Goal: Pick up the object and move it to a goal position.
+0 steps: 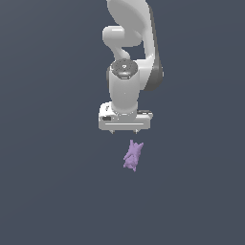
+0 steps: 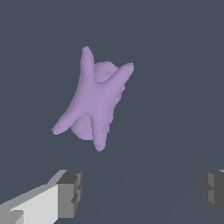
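the white arm [image 1: 127,62] runs out of the exterior view at the top, its base unseen. below it the gripper [image 1: 124,131] hangs with fingers [image 2: 70,192] spread wide, holding nothing. the object [image 1: 133,155] lies on the dark surface just beyond them, untouched.

**White Panda arm with grey trim**

The arm [image 1: 125,91] is rendered in smooth glossy white, built from rounded cylindrical segments with a dark grey band along one side. A grey circular cap is set on the wrist. The boxy white gripper [image 1: 124,131] is fitted with grey fingertips [image 2: 70,194].
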Action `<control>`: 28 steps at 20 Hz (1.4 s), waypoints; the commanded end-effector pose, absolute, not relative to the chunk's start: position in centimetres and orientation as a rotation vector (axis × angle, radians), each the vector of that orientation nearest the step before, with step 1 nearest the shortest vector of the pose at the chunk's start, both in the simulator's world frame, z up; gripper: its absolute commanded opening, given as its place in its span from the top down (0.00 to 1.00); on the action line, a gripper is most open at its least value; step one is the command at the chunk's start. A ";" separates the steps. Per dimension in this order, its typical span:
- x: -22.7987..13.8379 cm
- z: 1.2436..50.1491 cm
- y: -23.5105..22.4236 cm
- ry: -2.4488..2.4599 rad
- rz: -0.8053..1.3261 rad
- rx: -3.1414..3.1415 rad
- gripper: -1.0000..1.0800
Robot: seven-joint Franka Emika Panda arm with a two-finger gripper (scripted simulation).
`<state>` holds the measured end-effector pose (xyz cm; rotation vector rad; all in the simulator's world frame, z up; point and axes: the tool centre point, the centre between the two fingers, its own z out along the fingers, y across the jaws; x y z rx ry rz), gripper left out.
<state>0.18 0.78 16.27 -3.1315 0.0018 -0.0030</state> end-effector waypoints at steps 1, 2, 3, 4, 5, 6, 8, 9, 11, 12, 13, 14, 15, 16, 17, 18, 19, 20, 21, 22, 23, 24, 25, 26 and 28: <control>0.2 16.3 0.8 0.002 -0.003 -3.132 0.04; 0.2 16.3 0.8 0.002 -0.003 -3.132 0.04; 0.2 16.2 1.0 0.001 -0.001 -3.130 0.04; 0.1 16.2 1.3 0.000 0.001 -3.128 0.04; 0.1 16.2 1.8 -0.002 0.004 -3.125 0.04; 0.0 16.1 2.3 -0.005 0.008 -3.121 0.04; -0.1 16.1 3.5 -0.013 0.017 -3.114 0.04; -0.2 16.1 3.9 -0.018 0.020 -3.111 0.04; -0.4 16.0 4.3 -0.027 0.024 -3.108 0.04; -0.4 16.0 4.4 -0.030 0.024 -3.107 0.04; -0.4 16.0 4.3 -0.030 0.024 -3.107 0.04; -0.3 16.0 4.2 -0.027 0.023 -3.108 0.04; -0.3 16.0 4.2 -0.023 0.023 -3.109 0.04; -0.2 16.0 4.2 -0.017 0.023 -3.109 0.04; -0.1 16.0 4.2 -0.009 0.022 -3.109 0.04; 0.0 16.0 4.2 0.000 0.022 -3.110 0.04; 0.1 15.9 4.2 0.012 0.022 -3.110 0.04; 0.3 15.9 4.2 0.025 0.022 -3.110 0.04; 0.4 15.8 4.3 0.040 0.022 -3.111 0.04; 0.6 15.8 4.3 0.057 0.022 -3.111 0.04; 0.8 15.7 4.3 0.076 0.021 -3.112 0.04; 1.1 15.7 4.3 0.097 0.021 -3.112 0.04; 1.4 15.6 4.3 0.120 0.020 -3.112 0.04; 1.6 15.5 4.4 0.145 0.020 -3.112 0.04; 2.3 15.3 4.4 0.201 0.018 -3.112 0.04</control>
